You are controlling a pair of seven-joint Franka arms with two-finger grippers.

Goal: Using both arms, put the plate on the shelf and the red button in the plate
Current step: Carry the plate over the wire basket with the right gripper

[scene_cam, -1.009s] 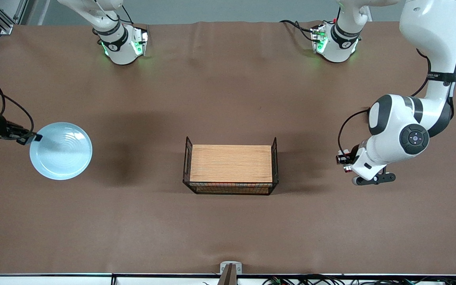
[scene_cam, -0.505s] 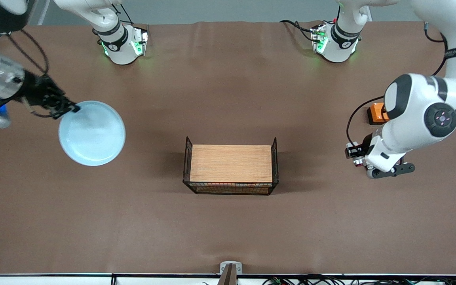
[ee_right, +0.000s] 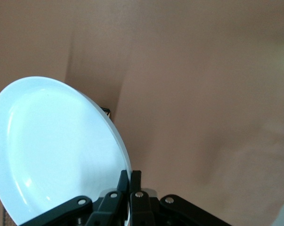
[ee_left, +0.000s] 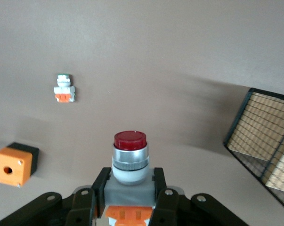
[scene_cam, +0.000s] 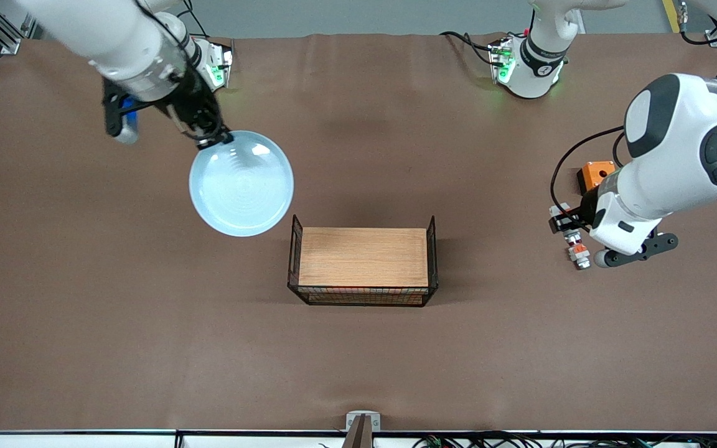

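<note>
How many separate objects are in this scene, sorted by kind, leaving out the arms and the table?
Plates: 1, the light blue plate, held by its rim in the right gripper.
Push-button parts: 2, the red button in the left gripper, and a second orange-and-white part on the table.
Orange boxes with a round hole: 1.
Wire baskets with a wooden board: 1.
Total: 5

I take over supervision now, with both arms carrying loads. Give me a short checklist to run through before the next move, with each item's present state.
1. right gripper shut on the plate rim: ok.
2. Plate level in the air: cannot tell; the right wrist view shows it hanging from one edge.
3. left gripper shut on the red button: ok.
4. Wooden top of the wire basket bare: ok.
5. Spare button part and orange box out of the way: ok.
</note>
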